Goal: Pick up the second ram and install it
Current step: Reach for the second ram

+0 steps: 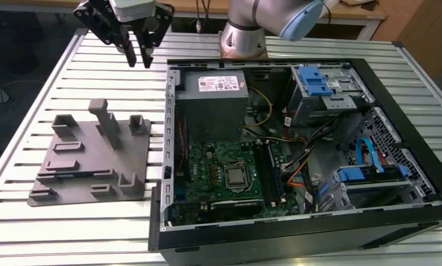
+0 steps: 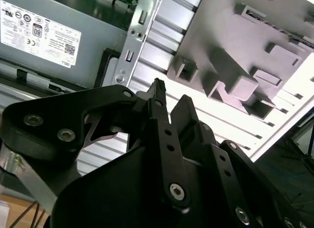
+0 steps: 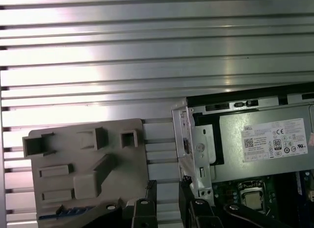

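second ram | thin dark-blue stick | lying flat on grey tray | exterior view's left-centre

The gripper was black, the slatted table silver-striped, the fixture block plain grey, the motherboard green, the drive brackets blue, the case black.

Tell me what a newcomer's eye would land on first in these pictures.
The open computer case dominates the exterior view's right, its green motherboard exposed. On that view's left a grey fixture lies on the slatted table, and the black hand hangs empty above the table.
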`<move>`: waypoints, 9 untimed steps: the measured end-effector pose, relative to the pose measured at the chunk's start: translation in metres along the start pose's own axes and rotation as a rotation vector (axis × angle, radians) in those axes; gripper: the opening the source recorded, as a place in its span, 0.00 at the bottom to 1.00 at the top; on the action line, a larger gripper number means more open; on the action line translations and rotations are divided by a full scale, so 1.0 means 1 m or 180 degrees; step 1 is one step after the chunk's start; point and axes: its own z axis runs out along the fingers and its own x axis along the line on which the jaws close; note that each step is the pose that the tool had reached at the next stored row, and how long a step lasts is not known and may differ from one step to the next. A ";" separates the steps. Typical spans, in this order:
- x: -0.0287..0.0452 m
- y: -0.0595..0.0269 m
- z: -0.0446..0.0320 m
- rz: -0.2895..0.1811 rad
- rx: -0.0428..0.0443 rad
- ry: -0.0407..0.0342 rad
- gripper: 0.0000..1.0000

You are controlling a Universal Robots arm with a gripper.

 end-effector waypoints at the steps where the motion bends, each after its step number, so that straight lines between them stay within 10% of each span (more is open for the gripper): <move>1: 0.0024 -0.0002 0.0001 0.0000 0.0000 0.0000 0.32; 9: 0.0209 -0.0017 0.0007 0.0000 0.0000 -0.0001 0.32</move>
